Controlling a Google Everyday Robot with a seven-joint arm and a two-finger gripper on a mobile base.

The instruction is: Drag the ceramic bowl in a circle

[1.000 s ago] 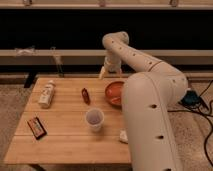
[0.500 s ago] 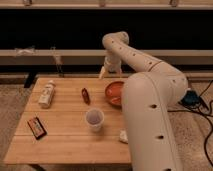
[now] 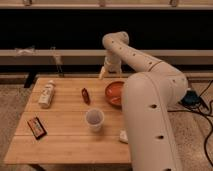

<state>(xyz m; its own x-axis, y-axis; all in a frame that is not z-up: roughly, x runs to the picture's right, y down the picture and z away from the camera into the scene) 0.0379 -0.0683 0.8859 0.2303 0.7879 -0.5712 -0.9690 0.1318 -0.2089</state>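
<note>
The ceramic bowl [image 3: 114,93] is orange-red, round and shallow. It sits on the right side of the wooden table [image 3: 65,135], partly hidden by my white arm. My gripper [image 3: 103,73] hangs from the arm above the table's far edge, just left of and behind the bowl, apart from it. A small translucent whitish plastic cup [image 3: 94,120] stands in front of the bowl, nearer the table's middle.
A white bottle [image 3: 47,94] lies at the left. A small dark red object [image 3: 85,95] lies left of the bowl. A dark packet [image 3: 36,127] lies at the front left. A small white thing [image 3: 123,136] sits by my arm. Cables [image 3: 200,102] lie on the floor at the right.
</note>
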